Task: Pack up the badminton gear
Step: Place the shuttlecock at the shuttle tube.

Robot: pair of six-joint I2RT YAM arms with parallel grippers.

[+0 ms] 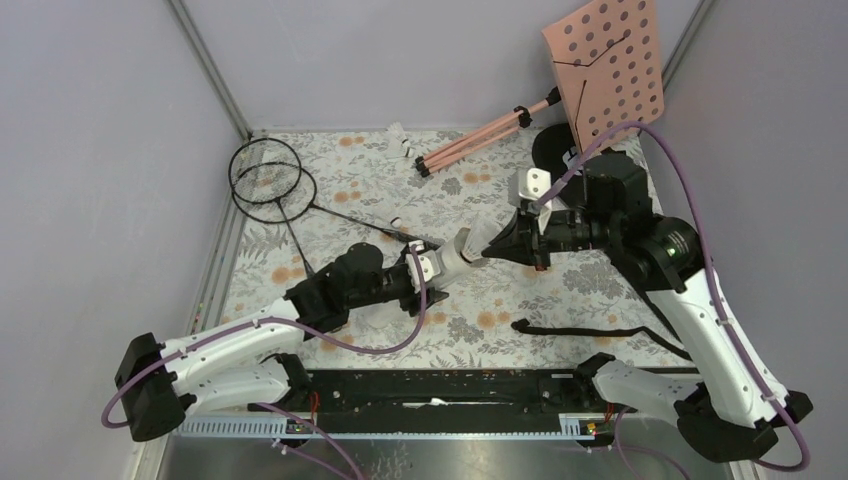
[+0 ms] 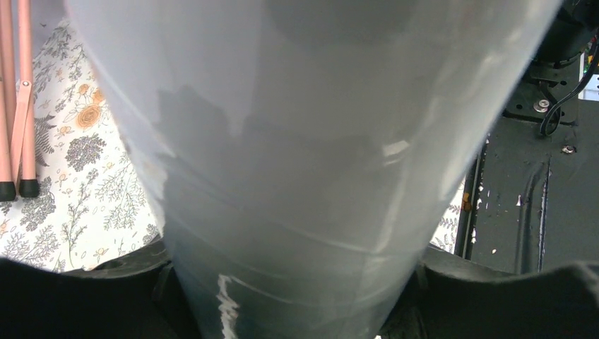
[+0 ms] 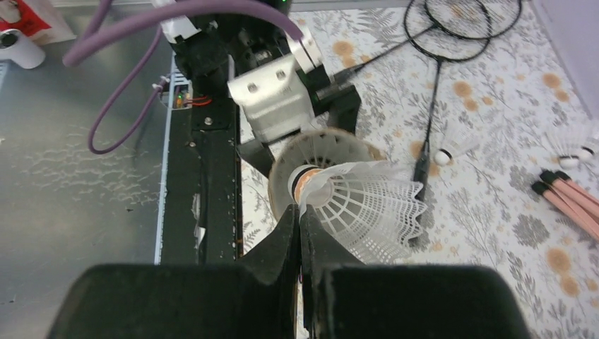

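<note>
My left gripper (image 1: 438, 264) is shut on the long white tube (image 1: 462, 245), which fills the left wrist view (image 2: 297, 141) between the black jaws. My right gripper (image 3: 300, 220) is shut on the skirt of a white shuttlecock (image 3: 371, 205), its cork end at the tube's open mouth (image 3: 319, 150). Both meet above the table's middle. Two black rackets (image 1: 270, 180) lie crossed at the back left. Loose shuttlecocks lie at the back (image 1: 400, 138) and by a racket handle (image 1: 397, 222). The black bag (image 1: 550, 150) is mostly hidden under my right arm.
A pink perforated music stand (image 1: 605, 65) leans at the back right, its tripod legs (image 1: 475, 140) lying across the flowered cloth. A black strap (image 1: 590, 330) trails near the front right. Grey walls close in on both sides.
</note>
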